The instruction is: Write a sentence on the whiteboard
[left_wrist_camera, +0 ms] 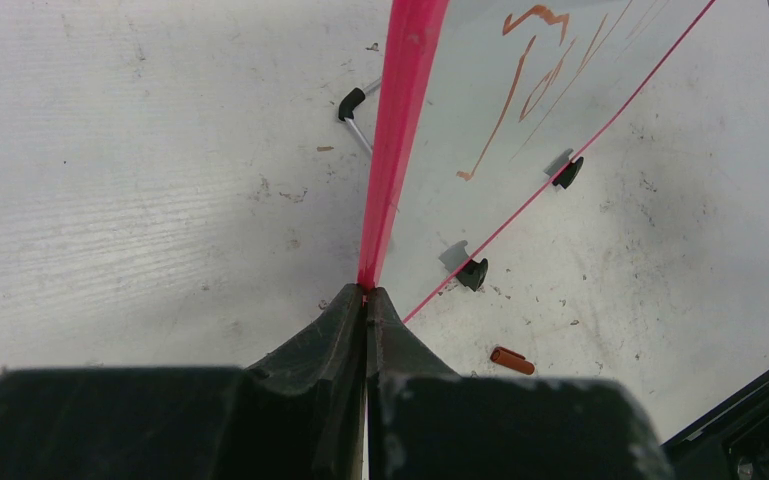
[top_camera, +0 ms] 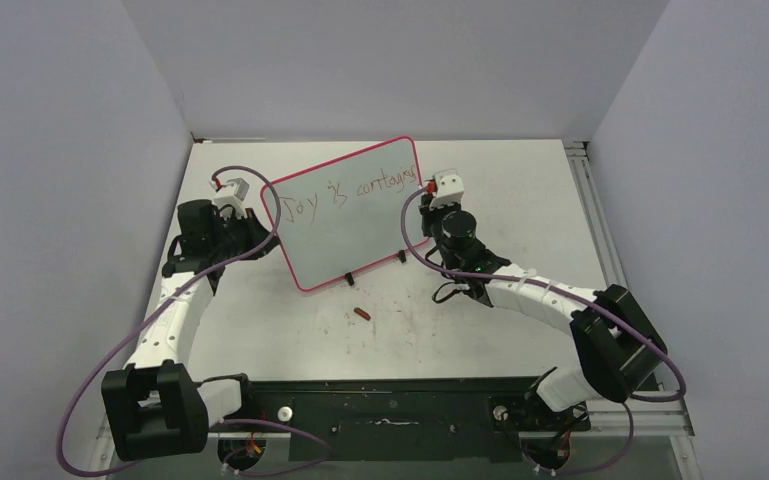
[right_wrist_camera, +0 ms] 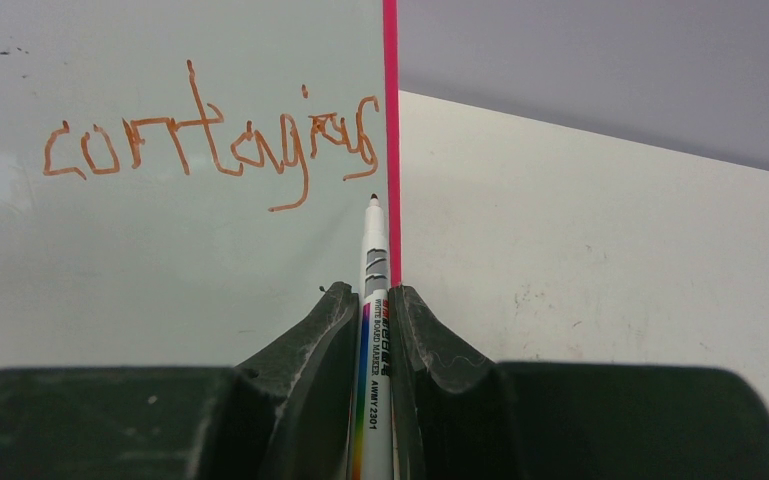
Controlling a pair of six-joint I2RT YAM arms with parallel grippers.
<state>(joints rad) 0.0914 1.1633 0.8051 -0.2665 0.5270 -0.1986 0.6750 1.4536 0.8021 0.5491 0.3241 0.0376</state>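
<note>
The whiteboard (top_camera: 345,235), white with a thin pink frame, stands tilted on small black feet (left_wrist_camera: 474,272) at mid-table. The sentence (top_camera: 355,190) runs along its upper edge in reddish-brown handwriting; the right wrist view shows its last word (right_wrist_camera: 210,145). My left gripper (left_wrist_camera: 367,292) is shut on the pink frame (left_wrist_camera: 400,110) at the board's left edge (top_camera: 268,205). My right gripper (right_wrist_camera: 375,290) is shut on a white whiteboard marker (right_wrist_camera: 374,330) at the board's right edge (top_camera: 430,187). The marker's tip (right_wrist_camera: 374,200) points at the board just below the last letters, beside the frame (right_wrist_camera: 391,130).
A small reddish-brown marker cap (top_camera: 361,314) lies on the scuffed white tabletop (top_camera: 520,200) in front of the board, also in the left wrist view (left_wrist_camera: 512,360). Grey walls close in the back and sides. A black base rail (top_camera: 390,400) runs along the near edge.
</note>
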